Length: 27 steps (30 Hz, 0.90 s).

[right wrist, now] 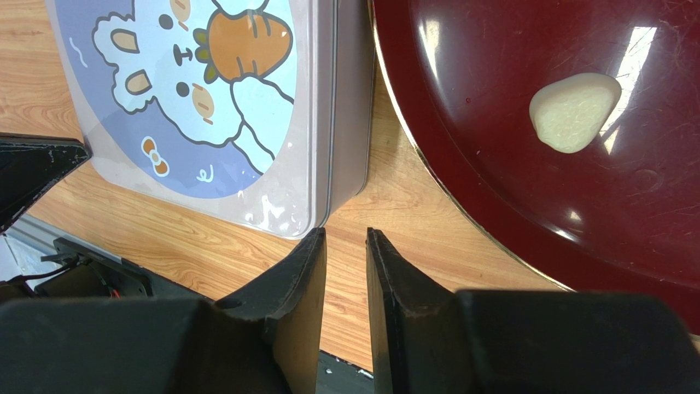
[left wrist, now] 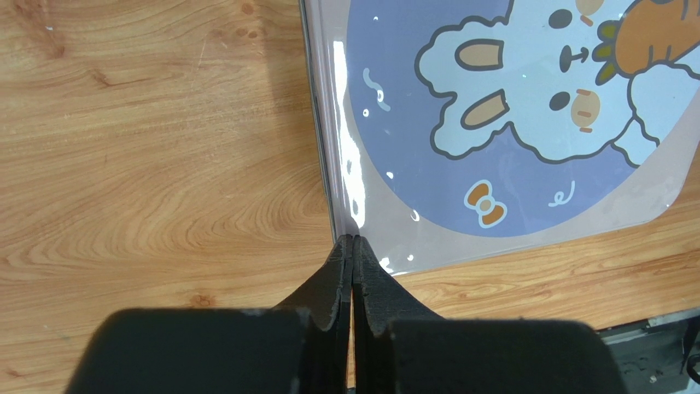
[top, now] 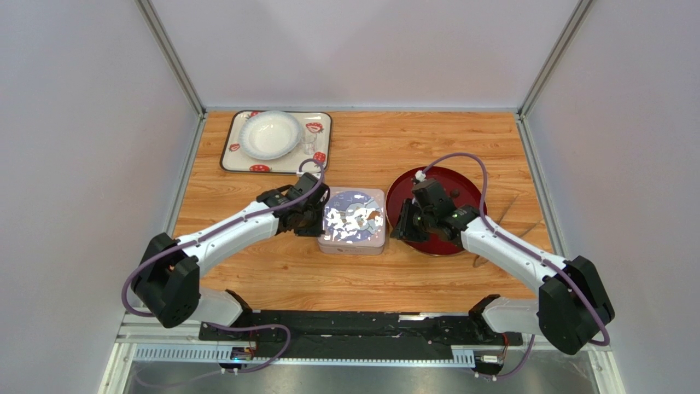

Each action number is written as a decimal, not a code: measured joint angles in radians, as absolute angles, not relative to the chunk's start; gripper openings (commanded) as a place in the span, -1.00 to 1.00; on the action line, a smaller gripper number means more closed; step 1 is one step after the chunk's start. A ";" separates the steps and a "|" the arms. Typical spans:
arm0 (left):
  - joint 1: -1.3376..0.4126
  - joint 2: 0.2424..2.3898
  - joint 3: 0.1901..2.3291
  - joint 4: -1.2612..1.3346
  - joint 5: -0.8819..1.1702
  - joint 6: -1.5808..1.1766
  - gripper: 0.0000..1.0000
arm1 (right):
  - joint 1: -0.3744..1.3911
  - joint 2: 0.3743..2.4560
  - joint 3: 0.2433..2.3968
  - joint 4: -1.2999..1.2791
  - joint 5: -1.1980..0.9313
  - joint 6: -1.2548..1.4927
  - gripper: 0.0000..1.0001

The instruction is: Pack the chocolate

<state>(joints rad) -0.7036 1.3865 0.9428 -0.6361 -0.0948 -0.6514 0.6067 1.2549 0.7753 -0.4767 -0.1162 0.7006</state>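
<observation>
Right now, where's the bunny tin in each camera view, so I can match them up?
Top external: the tin sits mid-table, between the left gripper and the red plate.
Left wrist: upper right, its corner at the shut fingertips.
Right wrist: upper left, beside the red plate.
Shared landmark: the orange bow on the lid, clear in both wrist views.

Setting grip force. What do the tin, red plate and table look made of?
Tin: likely thin metal, silvery wall, glossy printed lid with sharp glare. Plate: dark red, mirror-glossy; lacquer or plastic, cannot tell. Table: wood or wood-look laminate, matte, grain visible.
</observation>
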 measured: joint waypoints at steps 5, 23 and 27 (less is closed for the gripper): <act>-0.708 1.422 0.943 -0.636 -0.099 -0.656 -1.00 | 0.607 1.255 0.775 -0.477 -0.113 0.701 -0.46; -0.728 1.430 1.001 -0.699 -0.165 -0.665 -1.00 | 0.609 1.310 0.926 -0.493 -0.074 0.645 -0.52; -0.701 1.429 1.082 -0.704 -0.181 -0.646 -1.00 | 0.609 1.388 1.044 -0.499 -0.038 0.599 -0.67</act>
<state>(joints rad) -0.7006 1.4292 1.0821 -0.7044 -0.1810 -0.6464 0.6086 1.3884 1.0439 -0.4992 -0.0376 0.5995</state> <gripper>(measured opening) 0.007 0.218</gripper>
